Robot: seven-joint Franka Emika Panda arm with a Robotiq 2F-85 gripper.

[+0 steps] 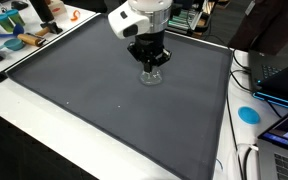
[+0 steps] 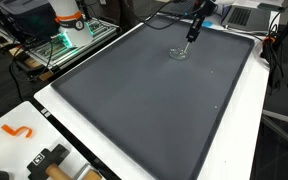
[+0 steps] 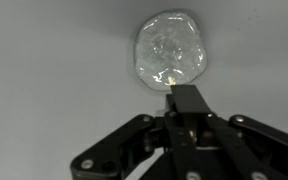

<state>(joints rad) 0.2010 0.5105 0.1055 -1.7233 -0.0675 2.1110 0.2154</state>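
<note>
The pincer [image 1: 151, 65] hangs low over the far part of the gray mat [image 1: 104, 100], right at a little clear blob [image 1: 152, 77]; the blob sits on the mat, away from the edges, as both exterior views show [image 2: 181, 54]. In the wrist view the pincer [image 3: 189, 93] has its two fingers closed on a thin stick, with its tip at the near edge of the clear blob. I think this is the step of touching the blob with the stick. A next move would need a soft, slow hand; the blob looks flat and soft, so it could slip or squash.

Nothing else lies close to the blob; the mat around it is bare. Past the mat, on the white tabletop [image 2: 46, 108], there is an orange hook [image 2: 17, 131]; a blue round thing [image 1: 248, 114] and a laptop [image 1: 284, 72] sit off to one side; a rack with a green light [image 2: 69, 40] stands well apart. None of these is in the way.
</note>
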